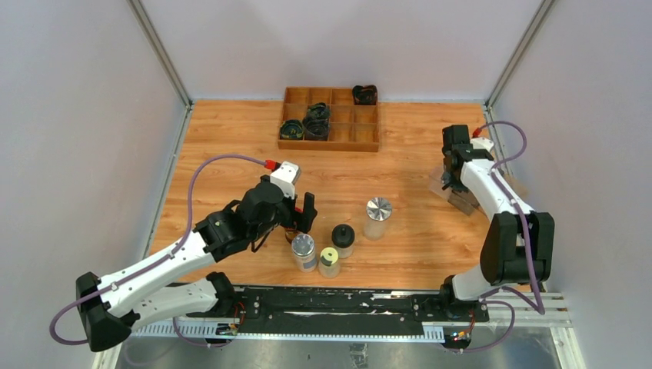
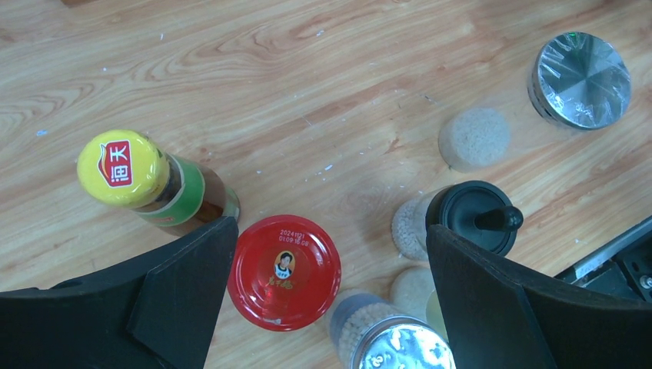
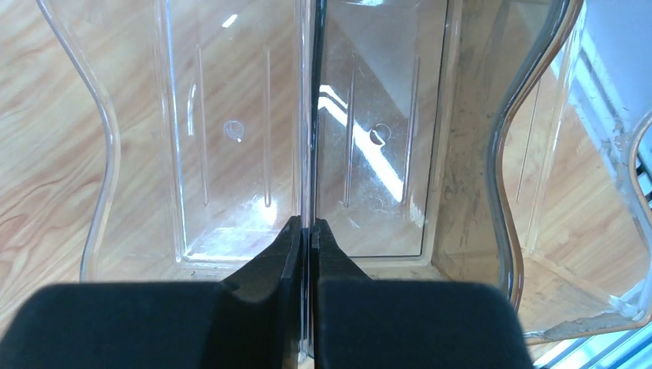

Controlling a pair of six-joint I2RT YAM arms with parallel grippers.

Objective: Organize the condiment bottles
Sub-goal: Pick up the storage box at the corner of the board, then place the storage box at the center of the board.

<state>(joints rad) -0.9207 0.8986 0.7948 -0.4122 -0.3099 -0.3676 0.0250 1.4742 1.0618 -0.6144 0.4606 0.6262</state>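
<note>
Hovering wide open, our left gripper (image 2: 329, 231) brackets the red-capped jar (image 2: 284, 273) from above, the jar upright with the other bottles (image 2: 473, 219) just beside it, while our right gripper (image 3: 307, 231), well away from that jar, pinches the divider of the clear tray (image 3: 231, 154).

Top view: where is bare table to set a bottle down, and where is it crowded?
Free: between the wooden organizer and the rightmost jar; from that jar to the clear tray. Crowded: around the left end effector.
</note>
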